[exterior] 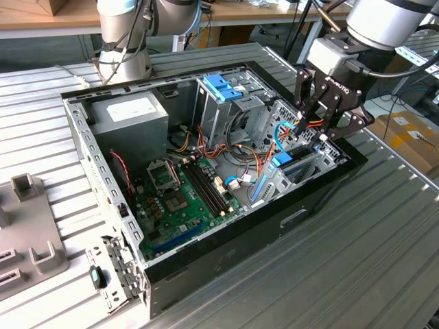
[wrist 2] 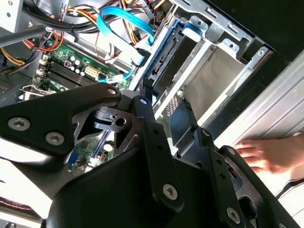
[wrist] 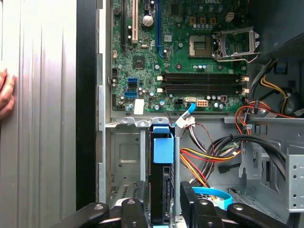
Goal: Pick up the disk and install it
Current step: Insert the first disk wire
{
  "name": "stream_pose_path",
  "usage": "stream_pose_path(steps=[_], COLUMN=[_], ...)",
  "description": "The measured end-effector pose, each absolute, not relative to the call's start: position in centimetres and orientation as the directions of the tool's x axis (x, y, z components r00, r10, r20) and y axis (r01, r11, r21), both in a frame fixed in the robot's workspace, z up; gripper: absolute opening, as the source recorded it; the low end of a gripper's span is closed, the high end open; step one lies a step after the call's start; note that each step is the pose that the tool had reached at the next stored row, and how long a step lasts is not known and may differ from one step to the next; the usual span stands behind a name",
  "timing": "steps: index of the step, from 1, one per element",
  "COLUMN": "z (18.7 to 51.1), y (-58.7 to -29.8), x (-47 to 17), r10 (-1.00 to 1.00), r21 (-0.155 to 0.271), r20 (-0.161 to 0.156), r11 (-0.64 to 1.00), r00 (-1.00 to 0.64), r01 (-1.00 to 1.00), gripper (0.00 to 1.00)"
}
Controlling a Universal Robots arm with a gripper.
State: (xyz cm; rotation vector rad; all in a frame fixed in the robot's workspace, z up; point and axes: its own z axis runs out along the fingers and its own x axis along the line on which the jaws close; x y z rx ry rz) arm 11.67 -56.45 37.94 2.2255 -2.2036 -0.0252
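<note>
The disk [wrist: 159, 199] stands on edge in the drive bay [wrist: 124, 156] at the corner of the open computer case on the exterior view's right. Its light-blue carrier tab [wrist: 163, 149] faces up. In the exterior view the disk [exterior: 283, 162] sits low in that bay, just below my gripper [exterior: 315, 133]. My gripper [wrist: 164, 186] straddles the disk's near end, one black finger [wrist: 141, 204] beside each flat side, not shut on it. In the second wrist view the disk [wrist 2: 166, 66] runs away from the gripper [wrist 2: 172, 116] into the silver bay frame.
Orange, yellow and black cables [wrist: 213, 156] and a blue ribbon cable [wrist 2: 123, 19] crowd the bay's inner side, beside the motherboard [wrist: 180, 52]. A tall cage with a blue bracket [exterior: 223, 86] and a grey power-supply box [exterior: 130, 113] stand further in. A person's hand [wrist 2: 266, 154] rests on the table.
</note>
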Motion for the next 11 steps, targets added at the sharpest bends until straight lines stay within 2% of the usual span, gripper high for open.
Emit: stream_pose_path(steps=[11], z=[39.10], y=[-56.45], x=[11.67], r10=[-1.000], r21=[0.018], r20=[-0.005], r11=[-0.010], r00=[0.010], r01=[-1.000], gripper=[0.43])
